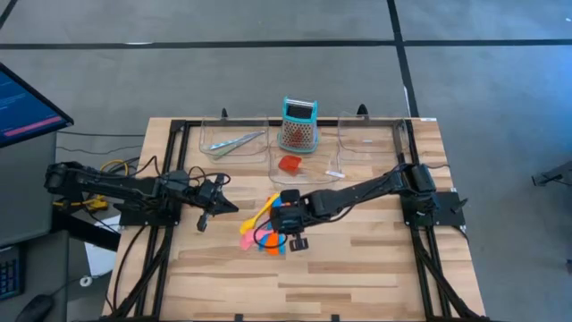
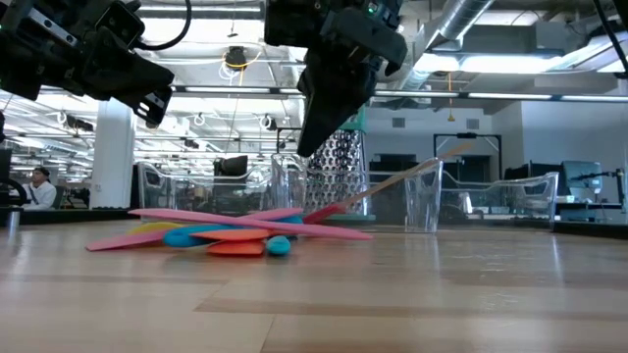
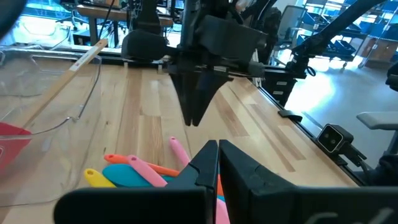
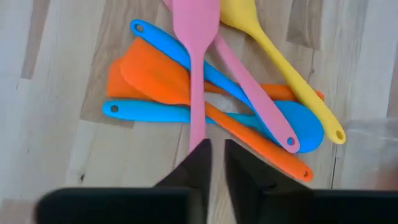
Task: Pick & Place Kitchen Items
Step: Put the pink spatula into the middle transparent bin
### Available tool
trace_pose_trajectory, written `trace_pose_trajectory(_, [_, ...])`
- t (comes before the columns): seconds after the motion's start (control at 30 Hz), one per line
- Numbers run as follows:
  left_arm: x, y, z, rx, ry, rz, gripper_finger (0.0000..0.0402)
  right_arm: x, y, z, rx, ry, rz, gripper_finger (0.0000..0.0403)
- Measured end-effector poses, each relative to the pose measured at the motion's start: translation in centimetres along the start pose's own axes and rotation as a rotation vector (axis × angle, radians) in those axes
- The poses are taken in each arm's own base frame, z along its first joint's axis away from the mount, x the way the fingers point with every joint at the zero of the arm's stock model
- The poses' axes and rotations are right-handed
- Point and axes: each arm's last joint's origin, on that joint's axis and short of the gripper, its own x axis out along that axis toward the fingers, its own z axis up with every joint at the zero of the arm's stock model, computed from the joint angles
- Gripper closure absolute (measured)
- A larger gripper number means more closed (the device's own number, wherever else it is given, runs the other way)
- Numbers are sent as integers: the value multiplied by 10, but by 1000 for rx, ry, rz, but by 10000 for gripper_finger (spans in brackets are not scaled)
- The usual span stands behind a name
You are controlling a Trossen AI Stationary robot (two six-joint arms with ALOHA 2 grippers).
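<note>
High view: heap of spoons and spatulas (image 1: pixel 264 234) mid-counter (image 1: pixel 357 268), right end effector (image 1: pixel 296 240) directly above; left end effector (image 1: pixel 205 220) waiting nearby, pinched shut.

Low view: utensils lying flat, crossed — likely light, bendy, slick.

Right wrist view: fingers (image 4: pixel 193 171) a narrow slit apart, empty, over pink spatula (image 4: pixel 196 68); its slim handle probably the best hold.

Pink, blue, orange, yellow utensils (image 4: pixel 205 93) heaped crisscross mid-table; silvery tongs (image 1: pixel 234 142) in tray.
</note>
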Motion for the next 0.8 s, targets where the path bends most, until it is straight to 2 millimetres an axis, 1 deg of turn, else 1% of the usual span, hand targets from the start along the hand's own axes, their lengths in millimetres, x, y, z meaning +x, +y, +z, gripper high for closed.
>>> trace_pose_trajectory(0.2, [0,0,0,-2,0,0,399,15,5,-12,55,14,6,267])
trace_pose_trajectory(0.33, [0,0,0,-2,0,0,399,26,6,-18,61,-15,20,234])
trace_pose_trajectory(0.47, [0,0,0,-2,0,0,399,33,8,-19,65,-63,51,219])
trace_pose_trajectory(0.53, [0,0,0,-2,0,0,399,43,10,-23,62,-67,48,216])
trace_pose_trajectory(0.6, [0,0,0,-2,1,0,399,47,9,-29,60,-26,46,216])
trace_pose_trajectory(0.67, [0,0,0,-3,3,0,399,47,7,-25,66,-51,47,218])
trace_pose_trajectory(0.73, [1,0,-1,-3,5,0,399,56,6,-27,68,-36,44,221])
trace_pose_trajectory(0.8, [1,0,-2,-5,17,1,399,64,5,-35,65,24,44,223])
